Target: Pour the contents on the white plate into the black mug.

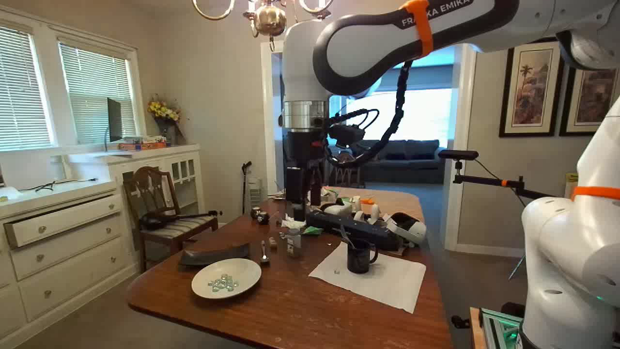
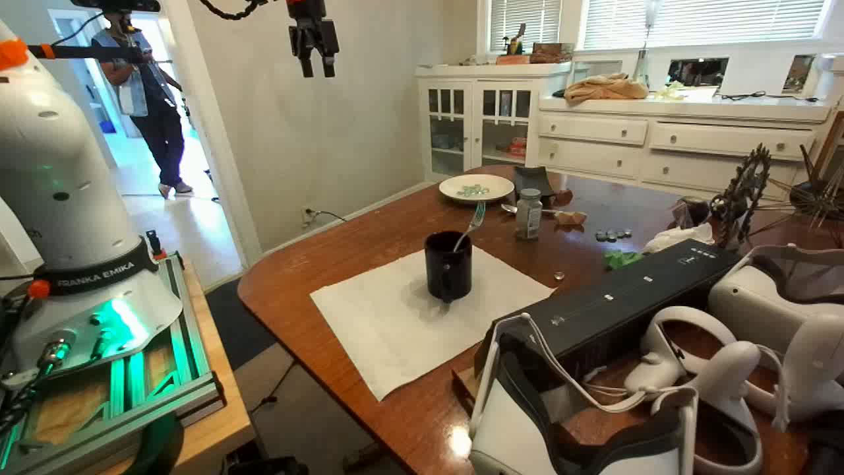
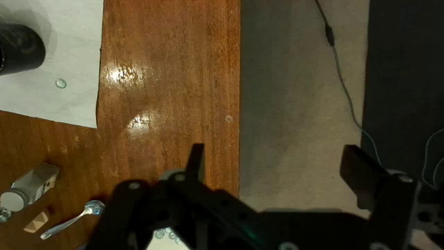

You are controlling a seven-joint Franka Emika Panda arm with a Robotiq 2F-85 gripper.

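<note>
Hanging high near the edge of the desk [image 1: 300, 310], my hand [image 2: 317, 68] is empty, its fingers spread wide with nothing between them. The plate [image 1: 246, 271] lies flat on the desk with the beads [image 1: 224, 282] gathered around its middle, well apart from the mug [image 1: 359, 257], which stands upright on the paper [image 1: 395, 288] with a fork [image 2: 476, 219] leaning out. I judge the plate stiff, light enough for one pinch, but likely slick, and apt to chip if knocked. The rim is where I'd take hold, one finger under, one inside, on a stretch away from the dark piece [image 1: 213, 256] just beside it; whether those two touch, I can't tell. Pinched at one edge only, it could sag or twist, so I'd want a deep bite. The beads look smooth and hard and should slide early; the mug's mouth is narrow and the fork takes up some of it, so I'd tilt slowly.
</note>
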